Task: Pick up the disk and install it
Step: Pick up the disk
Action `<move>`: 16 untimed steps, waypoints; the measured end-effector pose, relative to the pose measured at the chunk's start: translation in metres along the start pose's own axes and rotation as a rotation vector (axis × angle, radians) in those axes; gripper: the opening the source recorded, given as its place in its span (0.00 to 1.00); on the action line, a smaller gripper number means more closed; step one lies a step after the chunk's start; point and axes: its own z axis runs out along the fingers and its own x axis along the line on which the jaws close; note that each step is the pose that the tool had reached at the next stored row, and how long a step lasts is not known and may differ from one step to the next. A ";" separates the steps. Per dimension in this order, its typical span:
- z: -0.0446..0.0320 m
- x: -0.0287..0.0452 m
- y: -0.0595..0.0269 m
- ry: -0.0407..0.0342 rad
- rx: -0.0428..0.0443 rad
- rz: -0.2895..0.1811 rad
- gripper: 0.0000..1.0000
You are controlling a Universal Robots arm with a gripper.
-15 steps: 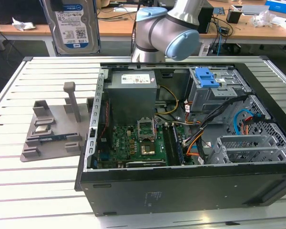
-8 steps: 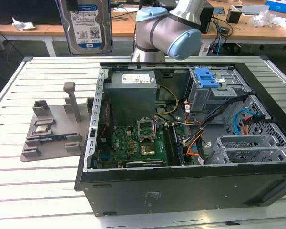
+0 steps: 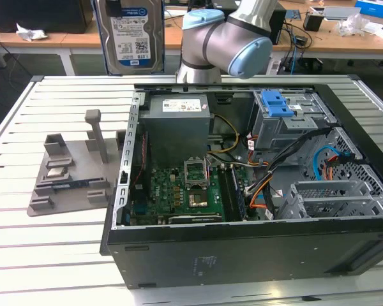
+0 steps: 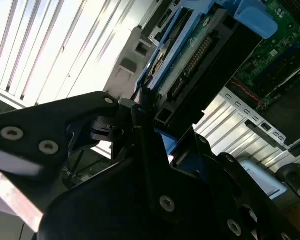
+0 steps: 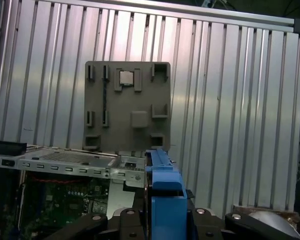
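The slatted metal tabletop (image 3: 64, 255) carries an open black computer case (image 3: 242, 255) lying on its side. Inside it show a grey power supply box (image 3: 177, 127) and a green motherboard (image 3: 179, 191). The arm (image 3: 230, 41) rises behind the case's far wall. A grey fixture tray (image 3: 70, 185) sits on the tabletop, just beside the case on the exterior view's left.

The disk (image 3: 131, 35) is up in the air and clear of the tabletop. It stands upright on the exterior view's left of the arm, beyond the case's far corner, with its labelled face toward the exterior camera.

In the first wrist view the disk's blue rail frame (image 5: 165, 192) runs between the black fingers (image 5: 210, 225), one on each side of it. The gripper (image 5: 166, 216) is clamped on the disk. The second wrist view is dark at the contact faces, but the grip seems to fall on the disk's broad faces.
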 end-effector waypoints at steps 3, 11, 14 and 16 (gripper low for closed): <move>-0.0001 0.0065 0.0001 -0.0001 -0.0001 0.000 0.37; -0.0001 0.0209 0.0010 -0.0001 -0.0002 0.000 0.37; -0.0001 0.0249 0.0013 -0.0001 -0.0002 0.000 0.37; -0.0001 0.0274 0.0015 -0.0001 -0.0001 0.000 0.37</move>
